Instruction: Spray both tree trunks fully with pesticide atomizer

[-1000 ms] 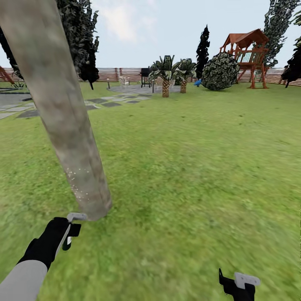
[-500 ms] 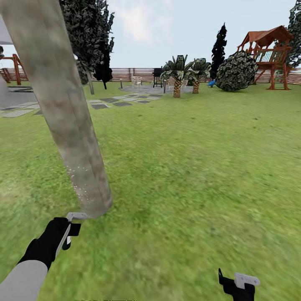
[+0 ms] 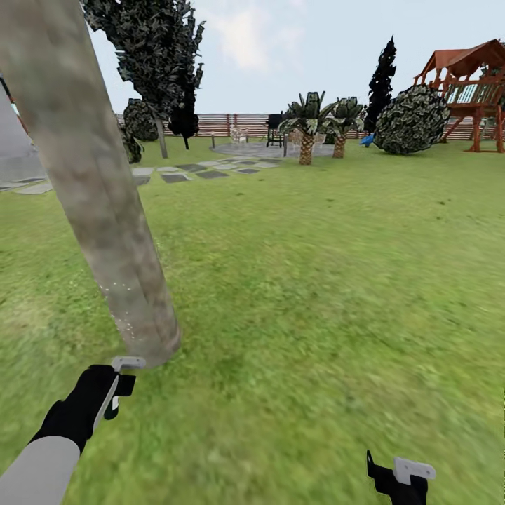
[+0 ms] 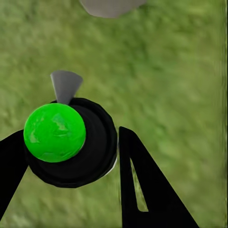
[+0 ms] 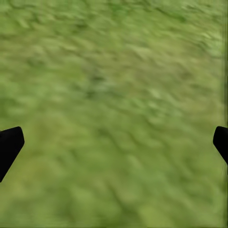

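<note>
Spraying step: our left gripper (image 4: 71,156) is clamped on the black, green-capped pesticide atomizer (image 4: 71,142) beside the thick grey-tan mottled tree trunk (image 3: 98,203). Our right gripper (image 5: 114,142) hangs spread apart over the green grass floor (image 3: 337,280). Next, we judge, the nozzle must aim at unspeckled bark.

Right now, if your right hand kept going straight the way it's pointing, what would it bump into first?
Probably just the grass. The right gripper is open with nothing between its fingers, and lawn is all that lies ahead of it, though how far off is hard to judge.
</note>
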You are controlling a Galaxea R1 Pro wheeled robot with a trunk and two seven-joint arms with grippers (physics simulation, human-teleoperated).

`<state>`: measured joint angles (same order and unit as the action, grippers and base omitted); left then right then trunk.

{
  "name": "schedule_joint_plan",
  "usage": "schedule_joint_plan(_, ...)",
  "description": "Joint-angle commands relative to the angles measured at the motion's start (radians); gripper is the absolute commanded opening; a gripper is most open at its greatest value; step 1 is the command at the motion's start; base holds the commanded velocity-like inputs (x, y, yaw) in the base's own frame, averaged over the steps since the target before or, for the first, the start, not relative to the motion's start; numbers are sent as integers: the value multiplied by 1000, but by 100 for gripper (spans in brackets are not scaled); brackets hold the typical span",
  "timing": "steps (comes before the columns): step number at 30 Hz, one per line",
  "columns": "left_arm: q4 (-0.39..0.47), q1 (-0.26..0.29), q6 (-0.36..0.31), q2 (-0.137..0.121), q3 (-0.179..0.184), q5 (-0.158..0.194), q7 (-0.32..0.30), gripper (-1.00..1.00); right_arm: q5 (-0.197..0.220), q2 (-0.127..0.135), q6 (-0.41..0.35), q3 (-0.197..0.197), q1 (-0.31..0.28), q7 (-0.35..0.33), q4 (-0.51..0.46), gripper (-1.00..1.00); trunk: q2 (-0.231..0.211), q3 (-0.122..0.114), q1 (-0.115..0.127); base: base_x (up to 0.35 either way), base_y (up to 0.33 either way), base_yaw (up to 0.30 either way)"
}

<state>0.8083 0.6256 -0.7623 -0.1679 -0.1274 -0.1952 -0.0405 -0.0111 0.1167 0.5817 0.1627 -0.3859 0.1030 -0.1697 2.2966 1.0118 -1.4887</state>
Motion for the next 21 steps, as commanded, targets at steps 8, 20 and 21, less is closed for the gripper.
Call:
schedule_joint_plan(8, 2, 1, -5, -1, -3, -9, -4, -100, -1, 0, 3, 1, -1, 1, 1, 100, 0, 1, 0, 178, -240, 206)
schedule_joint_plan(20, 4, 1, -4, -1, -3, -8, -4, -100, -2, 0, 3, 1, -1, 1, 1, 100, 0, 1, 0, 127, -246, 277)
schedule_joint_plan(21, 4, 1, -4, -1, -3, -8, -4, -100, -2, 0, 3, 1, -1, 1, 1, 100, 0, 1, 0, 6, -271, 277)
